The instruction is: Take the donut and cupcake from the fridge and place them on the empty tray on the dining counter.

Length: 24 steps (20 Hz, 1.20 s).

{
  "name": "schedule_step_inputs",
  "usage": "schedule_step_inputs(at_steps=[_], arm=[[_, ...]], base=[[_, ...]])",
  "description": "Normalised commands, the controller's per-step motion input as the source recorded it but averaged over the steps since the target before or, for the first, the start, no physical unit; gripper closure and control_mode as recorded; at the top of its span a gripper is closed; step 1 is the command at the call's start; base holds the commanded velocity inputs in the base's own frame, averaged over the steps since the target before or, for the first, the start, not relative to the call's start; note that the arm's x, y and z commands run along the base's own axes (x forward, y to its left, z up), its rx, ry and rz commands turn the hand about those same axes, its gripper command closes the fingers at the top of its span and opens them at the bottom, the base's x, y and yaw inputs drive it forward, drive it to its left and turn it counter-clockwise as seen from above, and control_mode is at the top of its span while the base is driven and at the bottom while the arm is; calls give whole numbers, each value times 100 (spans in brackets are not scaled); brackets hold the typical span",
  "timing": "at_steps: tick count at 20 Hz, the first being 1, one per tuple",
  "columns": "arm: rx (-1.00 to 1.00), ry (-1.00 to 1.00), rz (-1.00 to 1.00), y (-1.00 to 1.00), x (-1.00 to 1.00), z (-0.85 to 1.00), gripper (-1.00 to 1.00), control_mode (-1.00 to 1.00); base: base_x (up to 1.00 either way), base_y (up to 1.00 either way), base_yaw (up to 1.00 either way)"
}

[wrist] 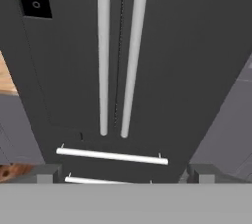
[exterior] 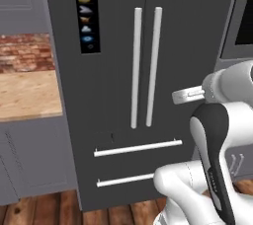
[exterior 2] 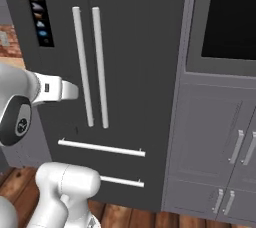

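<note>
The fridge (exterior: 118, 71) (exterior 2: 140, 62) stands straight ahead, tall and dark grey, with both doors shut. Two long white bar handles (exterior: 137, 66) (wrist: 103, 51) run down its middle, and a black icon panel (exterior: 86, 12) sits on the left door. Two drawer handles (exterior: 138, 147) cross the lower front. My gripper (wrist: 125, 176) is open in front of the doors, fingertips wide apart with nothing between them, pointing at the lower ends of the bar handles. The donut and cupcake are hidden. The tray and dining counter are out of view.
A wall oven (exterior 2: 230, 22) with grey cabinets (exterior 2: 210, 137) below it adjoins the fridge on the right. On the left is a grey cabinet run with a beige wood-tone top (exterior: 27, 93) under a brick wall (exterior: 24, 54). The floor (exterior: 44, 209) is wooden.
</note>
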Motion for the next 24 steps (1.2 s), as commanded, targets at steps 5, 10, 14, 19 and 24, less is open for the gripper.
schedule_step_inputs(at_steps=[5,10,14,19,24], arm=[[0,0,0,0,0,0,-100,100],[1,-5,0,0,-20,3,-100,-100],[0,-11,0,-8,30,-4,-100,-100],[0,-6,0,-22,95,-15,-100,-100],[0,-5,0,-3,99,-24,-100,-100]], base=[[-54,6,0],[-67,0,0],[0,0,0],[0,0,0],[0,0,0]])
